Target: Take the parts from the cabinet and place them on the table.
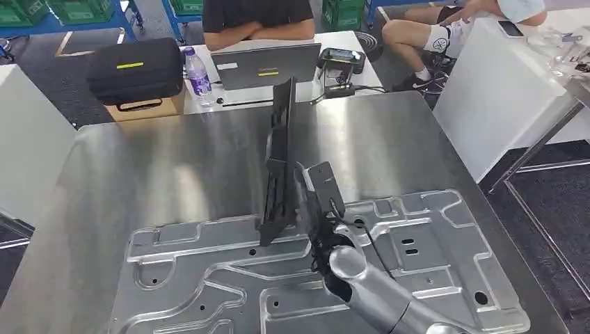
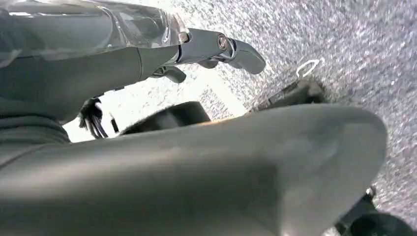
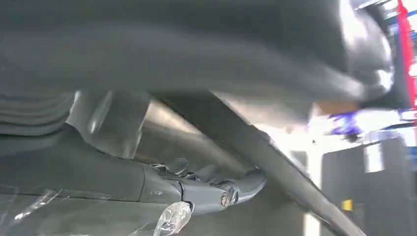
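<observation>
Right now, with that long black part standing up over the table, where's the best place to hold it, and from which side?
The long black part stands nearly upright, its lower end over the pressed metal panel. The right hand is open at that lower end, on the robot's near side. That looks best: the wider bracket there would give the fingers purchase, while the upper stretch is thin and would probably tip.

Beyond the far edge: a black carrying case [image 1: 137, 69] with a yellow stripe, sitting atop a cardboard box [image 1: 147, 107]. Just beside it, a clear bottle [image 1: 198, 74] with a purple label, upright. Next along, a grey laptop [image 1: 265, 65], lid up, back facing this way. Near its far side, a black handheld controller [image 1: 341, 58]. Behind the laptop, a person [image 1: 257, 19] with folded arms. Farther off, green crates [image 1: 80, 10] on blue racks. Off to the side, a white table [image 1: 501, 76] carrying a phone [image 1: 511, 28].
</observation>
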`<state>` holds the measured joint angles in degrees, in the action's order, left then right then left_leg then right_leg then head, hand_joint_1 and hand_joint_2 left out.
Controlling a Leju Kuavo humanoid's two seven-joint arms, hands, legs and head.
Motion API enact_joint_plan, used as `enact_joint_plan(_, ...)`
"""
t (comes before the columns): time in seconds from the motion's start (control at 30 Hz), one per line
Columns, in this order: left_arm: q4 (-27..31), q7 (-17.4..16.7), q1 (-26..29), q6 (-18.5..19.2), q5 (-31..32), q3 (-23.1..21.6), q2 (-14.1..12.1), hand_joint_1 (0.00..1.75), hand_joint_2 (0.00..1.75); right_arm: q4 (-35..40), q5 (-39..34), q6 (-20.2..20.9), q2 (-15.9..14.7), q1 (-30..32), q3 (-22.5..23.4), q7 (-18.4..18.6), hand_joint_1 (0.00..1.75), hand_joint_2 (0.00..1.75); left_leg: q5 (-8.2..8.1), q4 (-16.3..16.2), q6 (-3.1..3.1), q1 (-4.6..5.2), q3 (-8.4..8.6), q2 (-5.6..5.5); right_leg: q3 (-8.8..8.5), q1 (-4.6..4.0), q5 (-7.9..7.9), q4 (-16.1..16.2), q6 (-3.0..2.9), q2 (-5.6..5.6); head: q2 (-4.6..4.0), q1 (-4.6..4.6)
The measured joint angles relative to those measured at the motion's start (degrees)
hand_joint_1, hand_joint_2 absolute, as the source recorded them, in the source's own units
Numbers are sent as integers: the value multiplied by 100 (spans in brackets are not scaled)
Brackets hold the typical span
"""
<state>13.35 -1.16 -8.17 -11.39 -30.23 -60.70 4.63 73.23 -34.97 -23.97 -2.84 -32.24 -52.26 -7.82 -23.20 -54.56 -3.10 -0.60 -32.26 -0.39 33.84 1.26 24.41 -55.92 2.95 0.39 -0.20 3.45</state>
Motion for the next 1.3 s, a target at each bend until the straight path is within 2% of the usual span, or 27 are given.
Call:
enact_joint_plan(0.03,0,31,10,-2,-37,11,0,0,0,240,160,-79,-22,79,33,-39,0,0,30,22,-28,27,-8,5,48,-1,197,-164,3,-6,0,-8)
enact_joint_plan(0.1,0,83,46,-20,-116,57,0,0,0,645,483,-191,-74,210,59,-99,0,0,70,20,-91,40,-56,22,364,-4,822,-1069,3,-6,0,-26)
enact_joint_plan(0.17,0,105,77,-48,-177,74,0,0,0,1016,804,-296,-122,371,72,-129,0,0,114,14,-109,60,-118,31,576,-10,1115,-1799,27,-6,0,-28)
enact_joint_plan(0.2,0,123,93,-59,-197,85,0,0,0,1187,918,-326,-151,460,76,-142,0,0,142,13,-105,64,-147,31,501,-9,1058,-1769,28,-7,0,-28)
enact_joint_plan(0.23,0,131,110,-61,-204,92,0,0,0,1384,1009,-352,-179,543,81,-153,0,0,172,8,-92,64,-181,30,265,-9,887,-1437,25,-8,0,-28)
enact_joint_plan(0.3,0,151,131,-63,-204,92,0,0,0,1692,1081,-368,-207,584,102,-162,0,0,215,-32,-43,59,-246,30,-442,1,498,-318,24,-25,0,-30)
enact_joint_plan(0.33,0,155,130,-72,-204,94,-2,0,0,1813,1105,-368,-214,584,116,-171,0,0,228,-74,-17,82,-285,31,-676,3,557,97,21,-38,0,-30)
enact_joint_plan(0.37,0,162,130,-77,-210,98,-2,0,0,1931,1127,-363,-221,627,124,-194,0,175,253,-77,12,92,-294,28,-622,-48,413,-15,-39,-8,0,-22)
enact_joint_plan(0.43,0,166,137,-79,-274,118,-4,0,0,2211,1239,-324,-254,758,157,-282,0,175,317,-95,75,89,-318,22,-577,-47,423,22,-83,-2,0,-19)
enact_joint_plan(0.5,-7,166,163,-79,-308,144,-15,0,0,2454,1333,-271,-262,908,159,-335,0,175,332,-110,122,53,-370,7,-507,-7,326,55,-189,-24,0,-24)
enact_joint_plan(0.53,-7,164,173,-76,-308,149,-13,0,0,2556,1346,-250,-269,947,159,-345,0,175,58,-263,176,59,-460,16,-421,-6,254,53,-223,-16,0,-13)
enact_joint_plan(0.6,-7,166,175,-63,-308,177,-13,0,0,2747,1383,-232,-278,1019,166,-363,0,175,-669,-1069,255,21,-697,16,-265,-7,143,52,-251,-17,0,18)
enact_joint_plan(0.67,-7,166,170,-44,-308,195,-13,0,0,2903,1405,-224,-299,1133,175,-367,0,175,-1006,-1881,277,18,-836,16,-121,-19,37,44,-248,-27,0,18)
enact_joint_plan(0.73,-9,168,170,-13,-308,203,-13,0,0,3022,1409,-221,-317,1219,175,-367,0,175,-740,-1762,241,23,-556,15,17,-33,-68,43,-246,-33,0,18)
enact_joint_plan(0.8,-7,168,170,-4,-308,208,-13,0,0,3046,1409,-217,-321,1230,175,-367,0,175,-657,-1623,226,27,-436,15,41,-36,-89,43,-243,-32,0,18)
enact_joint_plan(0.83,-7,179,164,26,-311,223,-13,0,0,3151,1409,-201,-334,1259,192,-370,0,175,-419,-840,134,64,112,13,113,-55,-165,44,-232,-22,0,18)
enact_joint_plan(0.87,-9,182,146,46,-317,227,-15,0,0,3233,1407,-180,-337,1264,210,-372,0,175,-461,-217,45,99,563,9,142,-49,-213,43,-221,-18,0,18)
enact_joint_plan(0.9,-9,182,128,52,-326,230,-15,0,0,3293,1403,-171,-343,1274,227,-376,0,175,-564,200,-1,129,769,14,164,-77,-254,42,-181,-18,0,20)
enact_joint_plan(0.93,-9,182,116,70,-332,230,-15,0,0,3328,1400,-151,-350,1285,234,-378,0,175,-530,157,25,139,727,8,163,-57,-326,81,-141,-29,0,2)
enact_joint_plan(1.0,-9,175,121,107,-359,230,-13,0,0,3420,1392,-112,-356,1320,240,-380,0,175,-445,178,-25,166,669,9,173,-40,-427,115,-75,-32,0,22)
enact_joint_plan(1.03,-9,168,135,118,-370,230,-11,0,0,3466,1392,-99,-369,1347,253,-387,0,175,-325,274,-63,86,638,17,201,-68,-403,101,-39,-20,0,18)
enact_joint_plan(1.07,-9,166,139,125,-376,230,-11,0,0,3501,1394,-86,-382,1364,271,-394,0,175,-250,281,-73,102,601,37,273,-61,-149,-45,-21,-13,0,16)
enact_joint_plan(1.13,-9,166,135,129,-385,234,-9,0,0,3582,1407,-55,-411,1379,301,-422,0,175,-122,276,-130,101,429,45,501,-52,635,-824,7,-17,0,-13)
enact_joint_plan(1.17,-9,168,136,131,-383,234,-2,0,0,3627,1429,-38,-420,1406,306,-452,0,175,-51,271,-129,105,340,50,604,-54,893,-1293,18,-16,0,-13)
enact_joint_plan(1.2,-9,168,138,129,-383,234,-2,0,0,3662,1451,-18,-428,1429,306,-470,0,175,14,258,-125,106,249,55,657,-54,953,-1647,29,-16,0,-17)
enact_joint_plan(1.23,-9,171,140,131,-383,234,-2,0,0,3697,1468,0,-435,1448,306,-488,0,175,80,243,-116,104,151,68,622,-46,826,-1813,37,-18,0,-17)
enact_joint_plan(1.3,-9,184,141,129,-385,234,-2,0,0,3761,1508,15,-444,1462,306,-516,0,175,197,185,-76,86,-54,77,185,-24,345,-1393,52,-20,0,-17)
